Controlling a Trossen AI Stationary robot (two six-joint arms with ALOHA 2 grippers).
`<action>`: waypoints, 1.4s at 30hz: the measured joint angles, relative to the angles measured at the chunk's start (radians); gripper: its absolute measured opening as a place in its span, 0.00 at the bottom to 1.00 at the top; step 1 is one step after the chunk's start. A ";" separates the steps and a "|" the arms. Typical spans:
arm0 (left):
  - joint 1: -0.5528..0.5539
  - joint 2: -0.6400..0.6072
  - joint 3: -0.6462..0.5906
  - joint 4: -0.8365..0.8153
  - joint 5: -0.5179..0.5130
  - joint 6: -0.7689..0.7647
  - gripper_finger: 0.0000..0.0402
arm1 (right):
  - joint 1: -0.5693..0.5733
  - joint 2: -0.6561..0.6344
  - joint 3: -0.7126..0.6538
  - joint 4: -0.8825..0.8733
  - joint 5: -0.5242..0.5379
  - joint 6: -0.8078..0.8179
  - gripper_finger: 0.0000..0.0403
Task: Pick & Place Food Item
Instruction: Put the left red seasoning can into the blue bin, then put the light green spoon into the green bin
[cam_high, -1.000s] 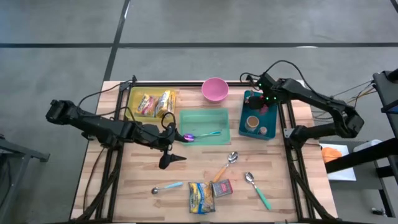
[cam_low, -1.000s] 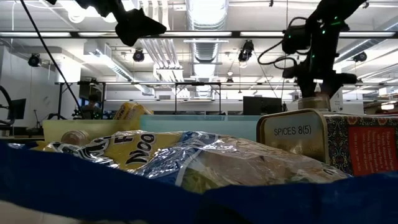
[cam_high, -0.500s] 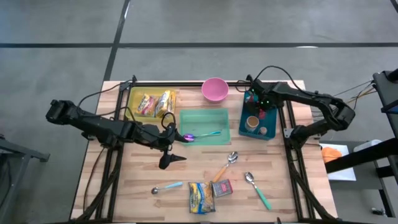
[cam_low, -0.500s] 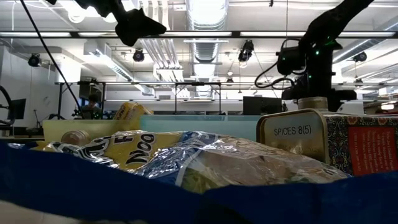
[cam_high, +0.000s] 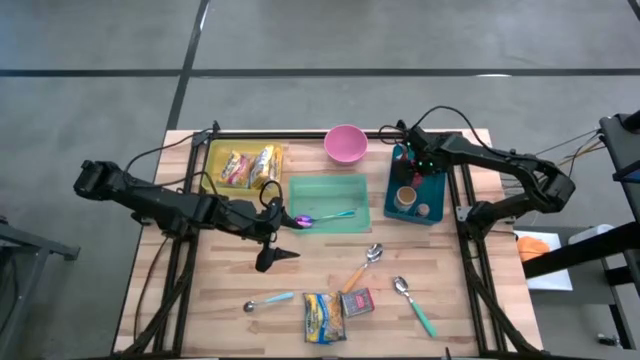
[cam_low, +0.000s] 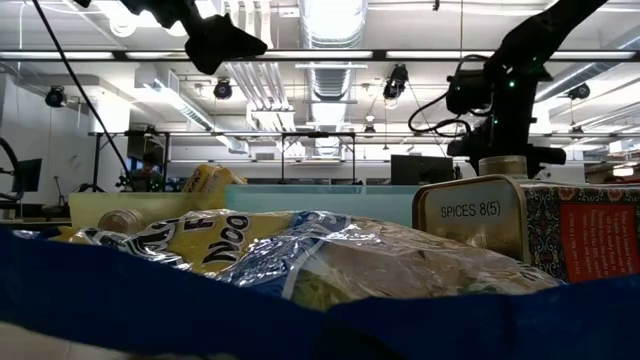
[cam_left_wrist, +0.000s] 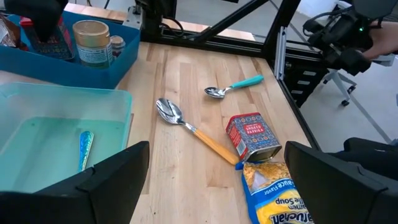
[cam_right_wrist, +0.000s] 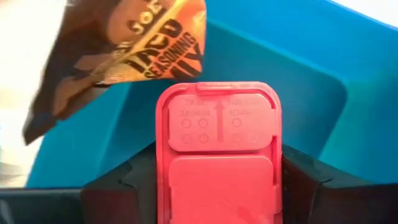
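Observation:
My right gripper (cam_high: 421, 170) points steeply down into the blue bin (cam_high: 391, 190) at the table's far right. It is shut on a container with a red flip lid (cam_right_wrist: 217, 143). A brown taco seasoning packet (cam_right_wrist: 124, 50) lies beside it in the bin. The low view shows this gripper (cam_low: 505, 150) beyond the spice tin. My left gripper (cam_high: 277, 256) hangs open above the table's middle, near the green tray (cam_high: 330, 225), with nothing between its fingers (cam_left_wrist: 112, 180). My right gripper pinches the container's red lid (cam_right_wrist: 163, 168) between its two fingers, one on each side of it. The fingers come from above, pointing steeply down. The container stays upright inside the bin. Whether its base rests on the bin's floor is hidden.
The blue bin also holds a can (cam_high: 405, 197) and a small jar (cam_high: 423, 210). A spice tin (cam_left_wrist: 252, 135), a noodle soup packet (cam_left_wrist: 273, 199) and spoons (cam_left_wrist: 186, 127) lie on the near table. A yellow bin (cam_high: 212, 165) and a pink bowl (cam_high: 346, 143) stand at the far edge.
My right gripper has gone down into the blue bin with the red-lidded container still between its fingers, then slowed over the last half second.

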 joint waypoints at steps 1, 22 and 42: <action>0.000 0.000 0.000 0.000 0.000 0.000 0.94 | 0.000 0.000 -0.002 0.000 0.009 0.002 0.56; 0.000 0.001 -0.013 -0.001 0.000 0.000 0.94 | 0.000 -0.060 -0.019 -0.039 0.072 0.016 0.92; 0.012 0.031 -0.013 0.088 -0.008 -0.071 0.94 | 0.175 -0.375 0.024 -0.079 -0.065 -0.056 0.92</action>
